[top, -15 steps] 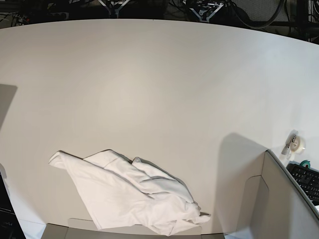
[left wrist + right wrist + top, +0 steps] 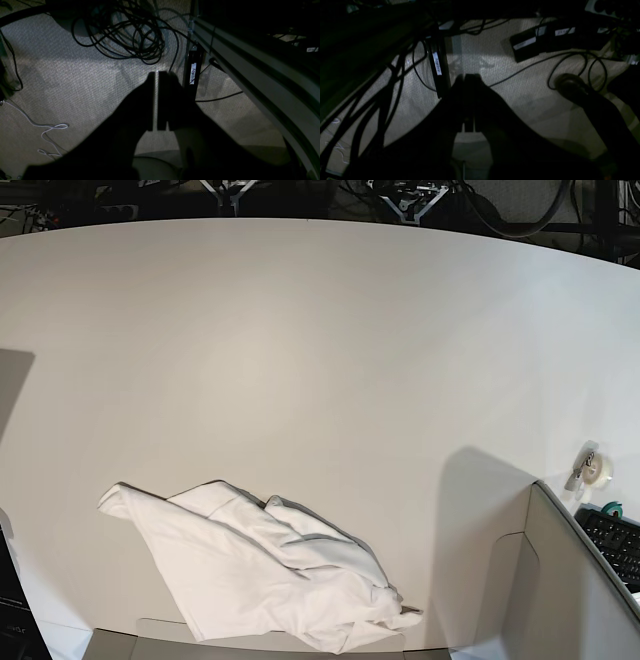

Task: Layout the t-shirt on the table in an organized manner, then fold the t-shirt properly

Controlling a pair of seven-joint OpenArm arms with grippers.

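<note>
White t-shirt (image 2: pixel 255 585) — white table (image 2: pixel 320 360)

A tape roll (image 2: pixel 597 469) sits near a black keyboard (image 2: pixel 614 542).

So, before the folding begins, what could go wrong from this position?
1. The t-shirt lies crumpled at the near edge of the table, beside a grey box wall; a pull toward that edge might drag it off or catch it on the wall.
2. The left hand and right hand are both shut, pointing at the floor among loose cables; raising the arms could possibly snag one.
3. Only plain white cloth shows, so the layers are hard to tell apart; a hand may pinch two at once.
</note>
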